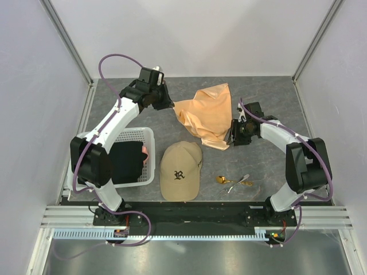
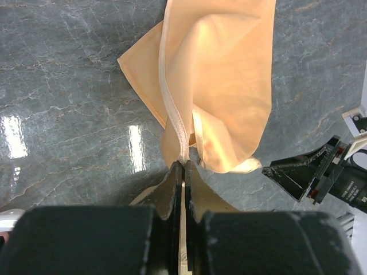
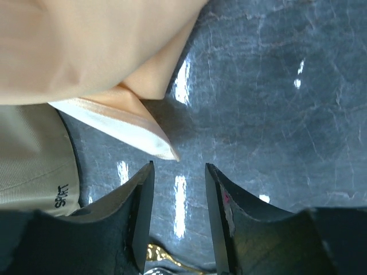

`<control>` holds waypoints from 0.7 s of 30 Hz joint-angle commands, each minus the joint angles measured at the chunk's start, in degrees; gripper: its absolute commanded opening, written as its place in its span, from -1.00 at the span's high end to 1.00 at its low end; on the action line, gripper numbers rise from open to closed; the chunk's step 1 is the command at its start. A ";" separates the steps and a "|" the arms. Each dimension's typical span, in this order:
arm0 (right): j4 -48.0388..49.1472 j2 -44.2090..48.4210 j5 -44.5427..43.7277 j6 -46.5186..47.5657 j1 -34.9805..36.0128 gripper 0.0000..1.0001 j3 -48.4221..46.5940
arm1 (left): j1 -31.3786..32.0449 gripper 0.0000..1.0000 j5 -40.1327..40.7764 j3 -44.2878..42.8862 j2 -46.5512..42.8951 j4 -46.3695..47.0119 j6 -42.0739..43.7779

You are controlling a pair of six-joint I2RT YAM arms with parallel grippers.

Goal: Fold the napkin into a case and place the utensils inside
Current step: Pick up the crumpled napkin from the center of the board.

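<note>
The napkin (image 2: pixel 218 86) is pinched by its hem in the left gripper (image 2: pixel 183 167), jaws closed; a corner, just ahead of the parted jaws of the right gripper (image 3: pixel 179 200), should be taken squarely

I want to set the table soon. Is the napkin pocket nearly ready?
Not nearly. Nothing is folded yet: the napkin is crumpled. In hand: the left gripper is shut on its edge, the right gripper open beside a corner. Left: all the folding, then tucking in the cutlery, which lies beside the cap.
</note>
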State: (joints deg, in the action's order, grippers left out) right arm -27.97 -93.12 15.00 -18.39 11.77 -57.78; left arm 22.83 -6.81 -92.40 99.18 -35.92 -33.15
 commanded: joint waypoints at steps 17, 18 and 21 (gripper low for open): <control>8.72 -4.79 8.81 3.01 0.18 0.38 1.09 | -1.82 0.96 -1.80 -2.08 -2.15 0.06 -2.89; 8.89 -4.70 9.16 2.66 0.18 0.39 1.26 | -2.00 0.96 -1.89 -2.26 -1.97 -0.02 -3.15; 10.03 -4.61 10.75 1.70 0.36 0.43 2.05 | -2.44 0.96 -2.24 -2.87 -1.79 -0.03 -4.11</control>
State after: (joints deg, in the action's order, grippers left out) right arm -20.53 -98.32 21.89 -16.21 11.79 -56.99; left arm 21.30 -7.88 -92.51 99.18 -36.25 -34.50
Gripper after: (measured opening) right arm 0.292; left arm 0.034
